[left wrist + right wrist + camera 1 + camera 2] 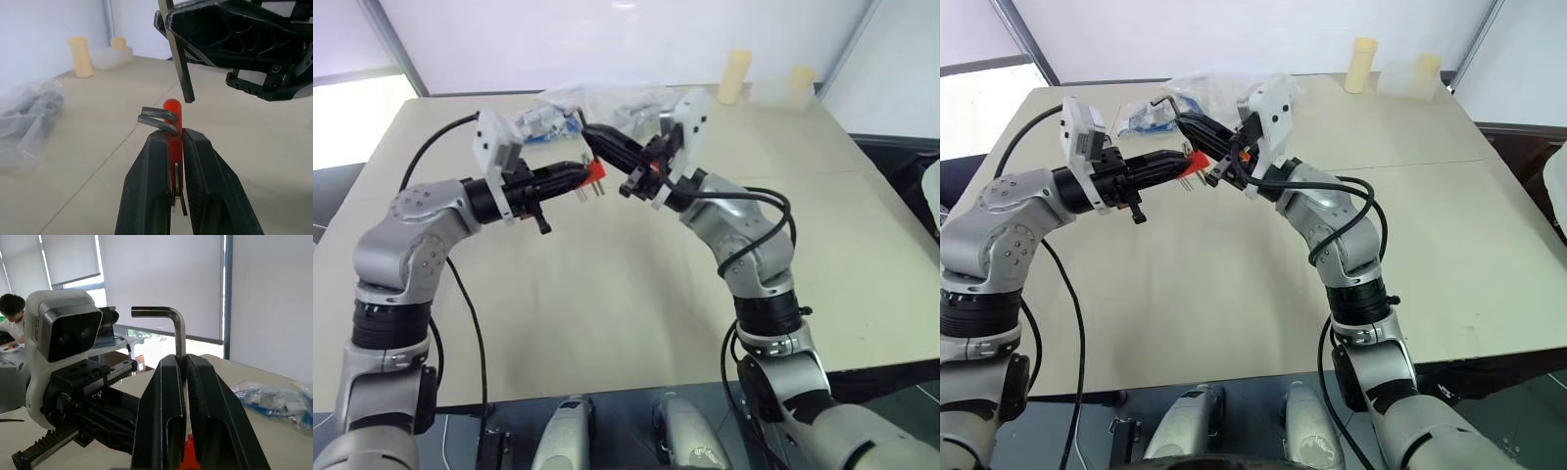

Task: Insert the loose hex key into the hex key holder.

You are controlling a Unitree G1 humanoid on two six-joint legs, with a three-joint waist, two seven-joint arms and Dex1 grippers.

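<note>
above the beige table (pixel 607 294), left gripper (pixel 175 142) clamps the hex key holder (pixel 173 122), right gripper (pixel 180 363) the loose hex key (pixel 168 320).

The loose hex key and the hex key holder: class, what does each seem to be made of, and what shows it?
Loose hex key: likely steel, smooth grey, with a bright sheen along its bend.
Hex key holder: apparently plastic, glossy red-orange, rounded moulded end, slightly translucent.
</note>
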